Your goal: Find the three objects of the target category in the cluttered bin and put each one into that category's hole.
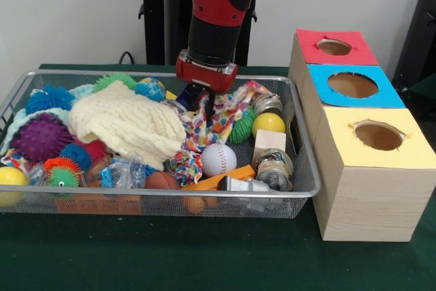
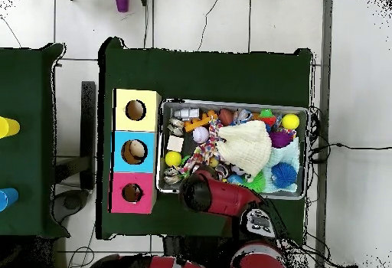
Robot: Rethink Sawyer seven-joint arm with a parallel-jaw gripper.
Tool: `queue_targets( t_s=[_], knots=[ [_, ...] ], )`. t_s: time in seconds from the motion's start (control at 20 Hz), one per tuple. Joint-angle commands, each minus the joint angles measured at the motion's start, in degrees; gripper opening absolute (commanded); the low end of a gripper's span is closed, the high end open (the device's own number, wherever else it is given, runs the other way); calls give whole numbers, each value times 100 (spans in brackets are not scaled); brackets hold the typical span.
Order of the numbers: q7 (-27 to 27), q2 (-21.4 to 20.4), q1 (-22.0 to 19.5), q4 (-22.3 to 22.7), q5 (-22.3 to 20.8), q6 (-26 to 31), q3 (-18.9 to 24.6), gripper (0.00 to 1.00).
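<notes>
Gripper (image 1: 204, 103): down inside the bin (image 1: 300, 192), its tips in the colourful cloth (image 1: 221, 117); I cannot tell if it grips or is released | bin: on the green table (image 1: 204, 257), full of toys | baseball (image 1: 219, 159): near front | red hole (image 1: 334, 47): in the far box, beside the bin

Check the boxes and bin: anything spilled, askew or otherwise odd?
Nothing spilled: everything sits inside the bin, though heaped, with a cream knitted cloth draped over the toys. One oddity: in the overhead view the blue-topped box's hole shows something pale inside; the hole in the red top looks dark.
</notes>
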Motion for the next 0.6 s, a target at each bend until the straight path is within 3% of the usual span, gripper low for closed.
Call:
queue_targets(
  t_s=[0.05, 0.6],
  knots=[
    [731, 642, 15, -101, -165, -408, 324, 0],
    [748, 694, -97, -170, -5, -240, 532, 0]
  ],
)
